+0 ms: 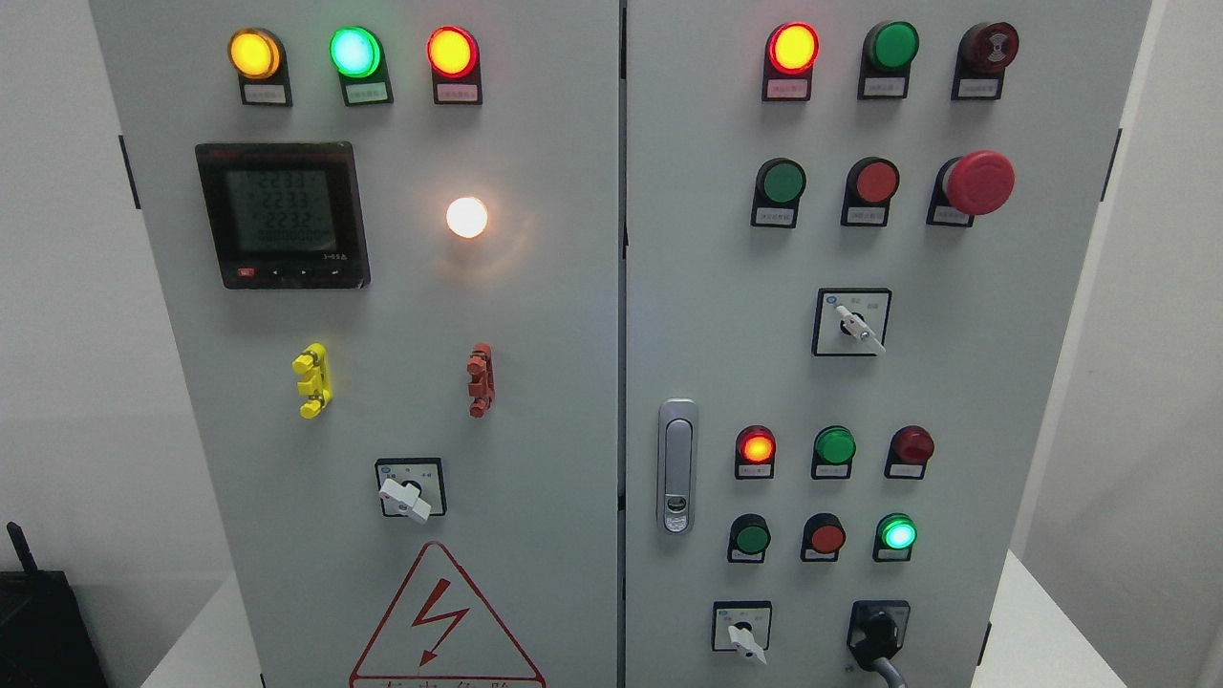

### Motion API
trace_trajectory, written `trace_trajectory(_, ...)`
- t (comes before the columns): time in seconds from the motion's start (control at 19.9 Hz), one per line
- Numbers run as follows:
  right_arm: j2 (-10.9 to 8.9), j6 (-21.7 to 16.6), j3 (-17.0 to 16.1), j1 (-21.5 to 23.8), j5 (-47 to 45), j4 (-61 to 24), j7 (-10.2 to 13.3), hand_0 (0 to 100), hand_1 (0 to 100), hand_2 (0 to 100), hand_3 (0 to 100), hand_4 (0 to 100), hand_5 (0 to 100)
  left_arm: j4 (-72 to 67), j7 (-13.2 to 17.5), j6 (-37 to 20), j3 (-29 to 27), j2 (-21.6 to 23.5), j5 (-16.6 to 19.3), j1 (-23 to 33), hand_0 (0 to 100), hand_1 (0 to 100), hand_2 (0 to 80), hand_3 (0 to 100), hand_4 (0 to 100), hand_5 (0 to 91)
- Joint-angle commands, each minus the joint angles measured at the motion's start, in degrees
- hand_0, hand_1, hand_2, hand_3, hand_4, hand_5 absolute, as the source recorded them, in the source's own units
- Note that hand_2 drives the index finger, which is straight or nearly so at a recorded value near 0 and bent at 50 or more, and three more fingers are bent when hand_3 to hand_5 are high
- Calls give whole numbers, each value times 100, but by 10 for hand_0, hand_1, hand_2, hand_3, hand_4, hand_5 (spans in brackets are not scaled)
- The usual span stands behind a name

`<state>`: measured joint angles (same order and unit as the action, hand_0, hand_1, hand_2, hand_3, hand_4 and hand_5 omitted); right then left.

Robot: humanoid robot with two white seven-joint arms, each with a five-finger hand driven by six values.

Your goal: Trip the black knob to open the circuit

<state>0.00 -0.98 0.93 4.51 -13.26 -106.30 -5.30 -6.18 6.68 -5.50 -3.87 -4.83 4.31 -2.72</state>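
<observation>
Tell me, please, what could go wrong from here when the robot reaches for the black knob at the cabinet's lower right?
1. The black knob sits close to a white-handled selector; fingers might turn that one instead.
2. Green and red pushbuttons lie just above and might be pressed on approach.
3. Neither hand is in view, so alignment cannot be judged.

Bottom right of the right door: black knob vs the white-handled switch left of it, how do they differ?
The black knob has a dark handle; the white-handled switch has a pale one. The knob's handle points almost straight down, slightly right; the switch's handle slants more strongly down-right. The knob's plate is all black; the switch's plate has a white face. Both sit in the bottom row of the right door. No robot hand is in view.
</observation>
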Motion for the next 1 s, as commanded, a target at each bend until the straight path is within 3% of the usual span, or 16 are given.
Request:
trace_trajectory(0.0, -9, -60, 39, 6, -10, 21, -24, 0, 0, 49, 1000, 979, 958, 143, 0, 5, 0, 0, 0, 0, 120, 389, 0, 0, 0, 0)
trace_trajectory(0.95, -44, -60, -84, -2, -10, 223, -24, 0, 0, 49, 1000, 977, 957, 143, 0, -3, -8, 0, 0, 0, 120, 389, 0, 0, 0, 0)
